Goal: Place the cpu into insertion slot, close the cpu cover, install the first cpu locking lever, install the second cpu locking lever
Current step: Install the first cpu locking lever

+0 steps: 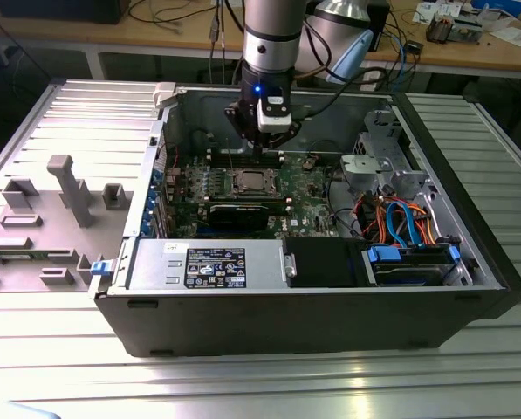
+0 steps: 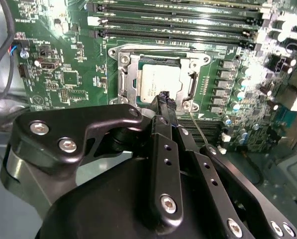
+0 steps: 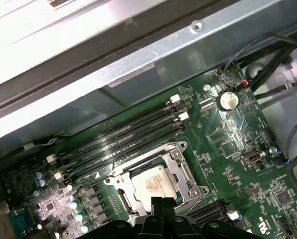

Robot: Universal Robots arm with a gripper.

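Note:
The cpu (image 2: 157, 82) (image 3: 150, 183) lies flat in the insertion slot (image 1: 247, 182) on the green board, its dull silver top showing. The cpu cover (image 2: 130, 74) (image 3: 182, 172), a silvery frame, lies down around it. My gripper (image 2: 165, 98) (image 3: 158, 202) (image 1: 260, 147) hangs just over the cpu's edge, its black fingers pressed together with nothing between them. A thin metal lever rod (image 2: 198, 130) runs out from one socket corner beside the fingers.
Long black memory slots (image 2: 173, 22) (image 3: 123, 137) flank the socket. The case holds a power supply box (image 1: 209, 264), a drive cage (image 1: 384, 161) and orange and blue cables (image 1: 400, 218). A grey fixture tray (image 1: 59, 201) lies at the exterior view's left.

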